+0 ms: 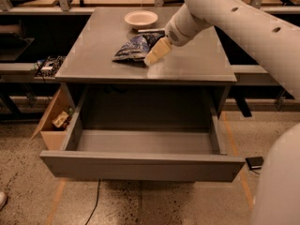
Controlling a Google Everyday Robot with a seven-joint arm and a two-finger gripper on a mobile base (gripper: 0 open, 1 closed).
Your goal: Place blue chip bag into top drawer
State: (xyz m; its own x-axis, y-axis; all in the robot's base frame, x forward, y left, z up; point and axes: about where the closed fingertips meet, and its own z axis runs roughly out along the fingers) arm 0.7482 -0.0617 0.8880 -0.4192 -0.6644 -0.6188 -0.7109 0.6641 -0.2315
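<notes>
I have the gripper (157, 53) low over the cabinet top (197, 60), just beside the blue chip bag (132, 49); whether it is open I cannot tell. The bag lies crumpled, shiny dark blue with silvery patches, near the bowl (141, 18).

The gripper (153, 59), matt cream and plastic-looking on a smooth white arm shell (243, 27), hangs over the cabinet top (192, 62), a smooth grey surface with a dull sheen. Just left of it lies the blue chip bag (132, 48), crinkled glossy foil, and beyond it the white bowl (141, 18) looks smooth and faintly glossy. Below it the top drawer (140, 168) is plain matt grey panel, with a matt tan cardboard box (50, 122) lower left on rough speckled floor (164, 205).
</notes>
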